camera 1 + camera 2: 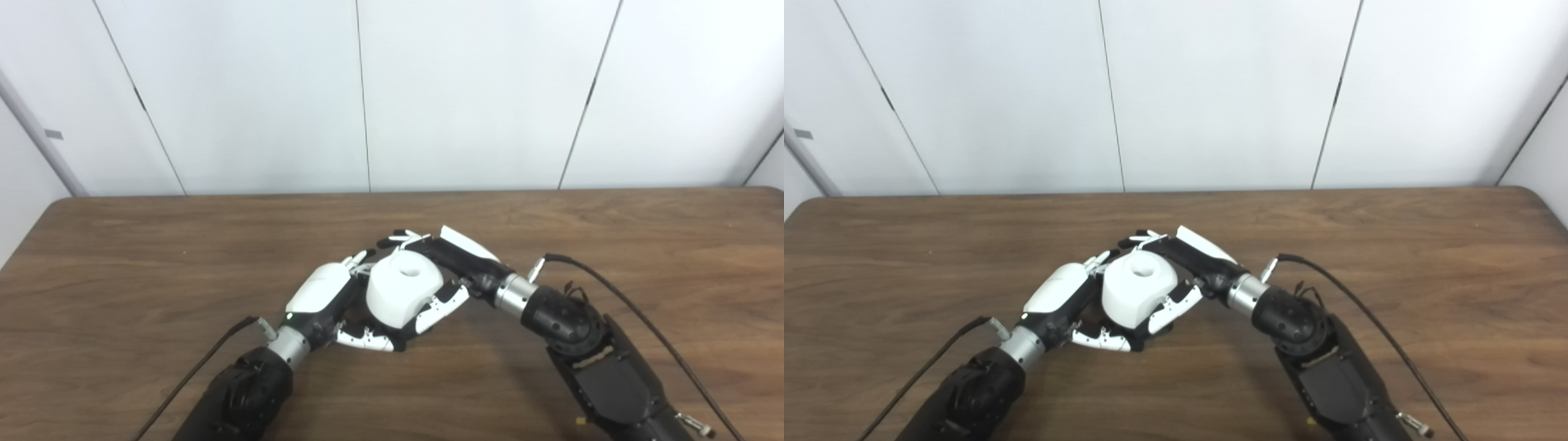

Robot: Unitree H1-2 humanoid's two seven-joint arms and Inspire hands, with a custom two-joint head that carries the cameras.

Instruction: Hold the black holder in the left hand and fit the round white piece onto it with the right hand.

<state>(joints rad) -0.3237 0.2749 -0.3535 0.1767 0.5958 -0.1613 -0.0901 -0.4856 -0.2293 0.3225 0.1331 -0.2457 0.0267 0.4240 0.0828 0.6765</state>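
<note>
1. Left eye view: a brown wooden table (122,257) with white wall panels (478,92) behind its far edge.
2. Near the middle of the table, a bit closer to the near edge: the round white piece (401,289), with a round hole in its top.
3. Left hand (324,297) on the left side of that piece, white back facing up, fingers (364,339) curled under and around the bottom of it.
4. Closed on something under the white piece. Looks like the black holder, but too hidden to be sure.
5. Right hand (453,263) on the right side of the piece, wrapped around it, with fingers along its far side and the thumb on its front side. Grasping the round white piece.
6. Both hands touching each other around the piece, both arms coming up from the near edge.
7. A black cable (637,312) running along the right arm, another thin one beside the left arm.
8. Right eye view: same scene, seen a bit from the right.
9. Round white piece (1138,286) again between the two hands, hole facing up.
10. Left hand (1059,294) cupped low around the bottom of it.
11. Right hand (1191,257) clamped on its right side and front.
12. Only a small dark bit under the white piece, too hidden to tell much.
</note>
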